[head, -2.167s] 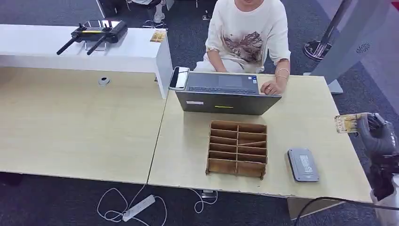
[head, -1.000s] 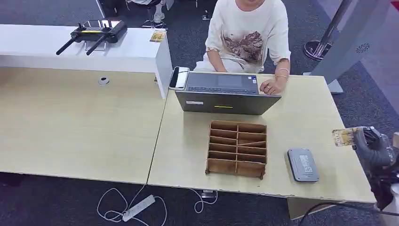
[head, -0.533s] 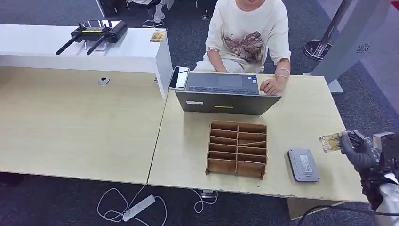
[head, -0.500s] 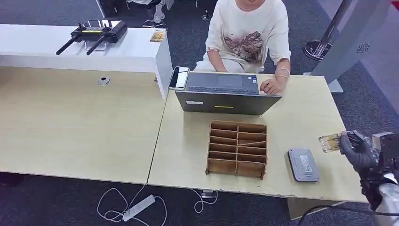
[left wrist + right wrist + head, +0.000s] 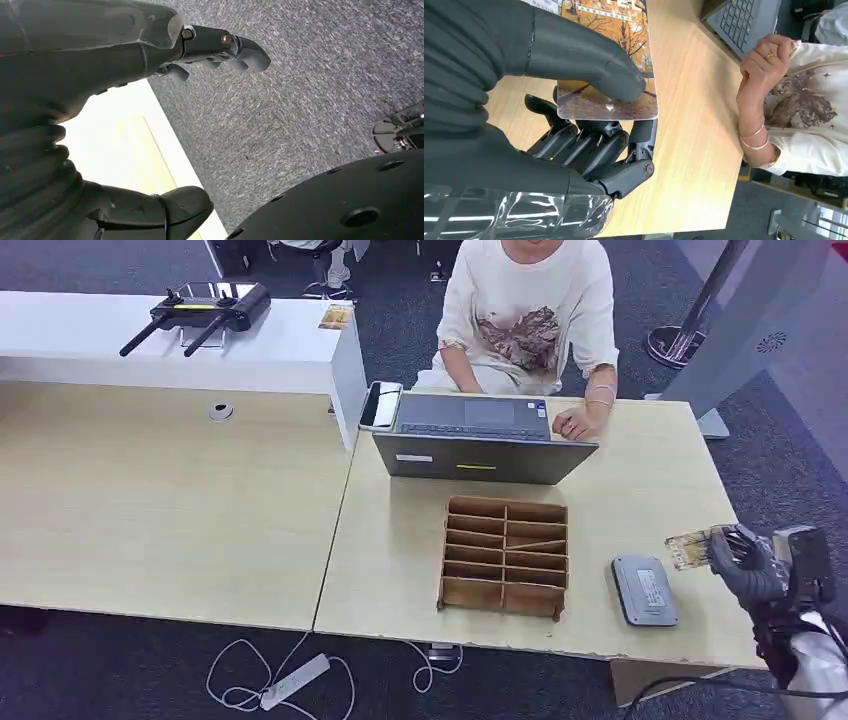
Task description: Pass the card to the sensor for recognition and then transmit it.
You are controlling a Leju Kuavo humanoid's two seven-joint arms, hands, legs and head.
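Glossy printed card (image 5: 690,548), thin and stiff, looks light and slippery. It hangs over the counter, inside its right edge, just right of the grey sensor (image 5: 644,590), pinched by the right hand (image 5: 748,565); gripping its end seems safest. Left hand (image 5: 100,115) holds nothing, fingers (image 5: 240,50) apart.

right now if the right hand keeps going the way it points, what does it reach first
Probably the grey sensor. The right hand holds the card out leftward over the table, and the sensor lies just beyond the card's edge and slightly nearer. Height above it is unclear.
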